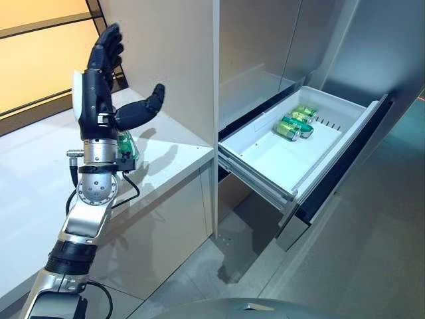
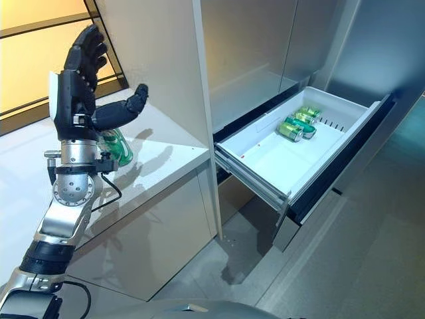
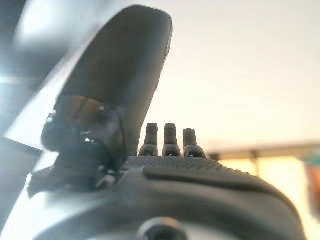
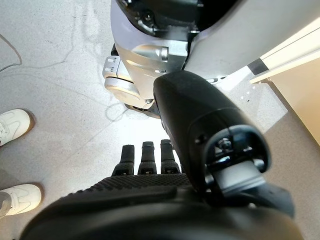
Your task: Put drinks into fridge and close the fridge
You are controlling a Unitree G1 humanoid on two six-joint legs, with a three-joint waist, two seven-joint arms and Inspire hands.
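White plastic forms the fridge drawer, which stands pulled out from the steel-grey fridge front. Three green cans lie on their sides in the drawer's far corner, close together and touching or nearly so; the nearest can shows its silver end. The rest of the drawer floor is bare.

To the left of the fridge sits a pale counter with a tall panel rising at its right end. The left hand is raised above the counter, fingers straight and spread upward, thumb stretched out to the side, holding nothing. Just behind its wrist a green drink can stands on the counter, mostly hidden by the arm, apart from the hand.

The right hand shows only in its own wrist view, hanging low over the grey floor with fingers pointing straight and nothing between them. A person's white shoes show on the floor at the edge of that view.
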